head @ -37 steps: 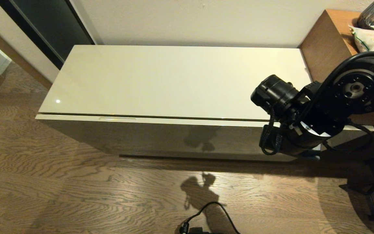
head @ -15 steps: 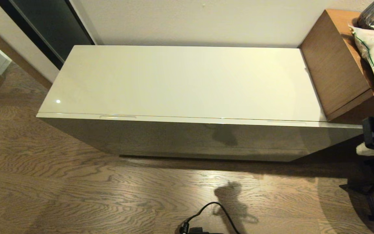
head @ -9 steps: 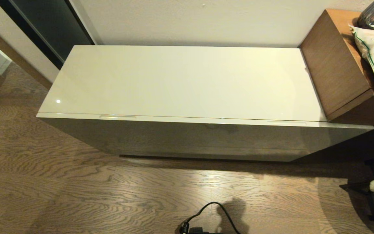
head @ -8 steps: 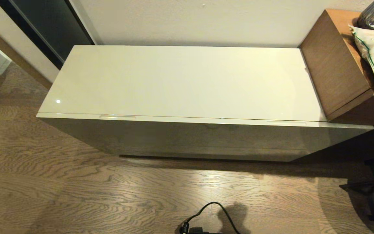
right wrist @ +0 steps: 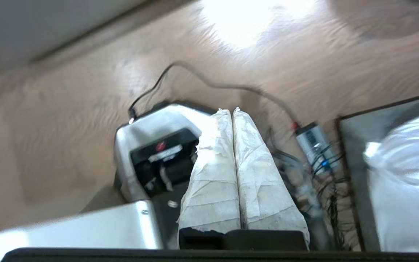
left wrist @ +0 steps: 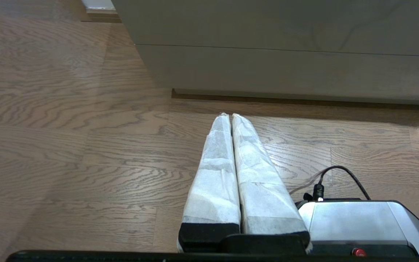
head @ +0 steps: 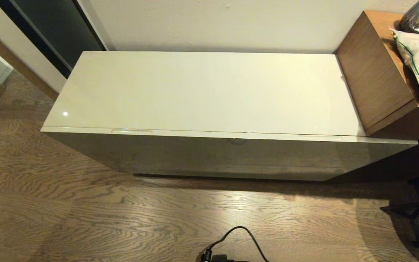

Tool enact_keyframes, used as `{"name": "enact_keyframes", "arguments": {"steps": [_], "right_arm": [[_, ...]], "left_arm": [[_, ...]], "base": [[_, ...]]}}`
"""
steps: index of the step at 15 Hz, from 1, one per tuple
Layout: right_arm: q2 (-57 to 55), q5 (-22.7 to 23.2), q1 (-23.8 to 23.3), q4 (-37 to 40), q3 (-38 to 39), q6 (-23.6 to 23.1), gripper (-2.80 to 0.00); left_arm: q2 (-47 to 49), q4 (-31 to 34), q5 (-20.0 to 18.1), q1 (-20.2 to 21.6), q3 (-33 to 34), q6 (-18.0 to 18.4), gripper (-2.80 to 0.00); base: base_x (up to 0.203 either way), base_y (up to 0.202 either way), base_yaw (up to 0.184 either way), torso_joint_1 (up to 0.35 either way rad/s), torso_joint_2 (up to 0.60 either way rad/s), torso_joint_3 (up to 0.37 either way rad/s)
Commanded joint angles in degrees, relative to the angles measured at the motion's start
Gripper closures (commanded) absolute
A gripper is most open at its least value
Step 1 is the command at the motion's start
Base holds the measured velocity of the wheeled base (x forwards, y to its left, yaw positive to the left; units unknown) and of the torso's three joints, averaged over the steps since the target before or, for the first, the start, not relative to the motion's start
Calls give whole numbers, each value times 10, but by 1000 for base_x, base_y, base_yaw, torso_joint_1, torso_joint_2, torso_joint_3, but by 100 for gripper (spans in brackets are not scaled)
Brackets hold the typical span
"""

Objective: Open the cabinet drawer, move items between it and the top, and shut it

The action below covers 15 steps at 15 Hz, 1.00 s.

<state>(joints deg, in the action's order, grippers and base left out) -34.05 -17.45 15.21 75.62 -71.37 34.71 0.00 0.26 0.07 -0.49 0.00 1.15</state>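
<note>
Left gripper (left wrist: pixel 231 116), white-wrapped fingers pressed together w/ nothing between, hangs low over the wood-grain floor (left wrist: pixel 67 145); I see the glossy beige cabinet drawer front (left wrist: pixel 286 22) ahead of the tips at 12 o'clock, well apart, closed flush. Right gripper (right wrist: pixel 232 111) likewise pinched to, empty, pointing down over the robot's silver base (right wrist: pixel 147 127) and black cable (right wrist: pixel 202 80). In head view neither arm shows. Long glossy cream cabinet top (head: pixel 202 91) sits centre; brown wooden desk (head: pixel 373 80) at 3 o'clock of it, touching.

home: wood floor (head: pixel 86 203), cabinet (head: pixel 202 91)
</note>
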Motion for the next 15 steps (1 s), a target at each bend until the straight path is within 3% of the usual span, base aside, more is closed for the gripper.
{"name": "enact_keyframes", "arguments": {"steps": [1,3,5,7,9,10,15], "right_arm": [[64,18,-65,36,-18,-31,0],[133,86,-182,58,-2,-144,0],[183,128,-210,70,26,-246,0],[184,97,-161,44,30,-259,0],[178,1,-97,31,29,-251,0],[177,-9,-91,55,27,-242,0],[177,91,-91,119,-24,-220,0]], "left_arm": [[0,0,0,0,0,0,0],[0,0,0,0,0,0,0],[0,0,0,0,0,0,0],[0,0,0,0,0,0,0],[0,0,0,0,0,0,0],[0,0,0,0,0,0,0],[0,0,0,0,0,0,0]], "base": [[0,0,0,0,0,0],[0,0,0,0,0,0],[0,0,0,0,0,0],[0,0,0,0,0,0],[0,0,0,0,0,0],[0,0,0,0,0,0],[0,0,0,0,0,0]]}}
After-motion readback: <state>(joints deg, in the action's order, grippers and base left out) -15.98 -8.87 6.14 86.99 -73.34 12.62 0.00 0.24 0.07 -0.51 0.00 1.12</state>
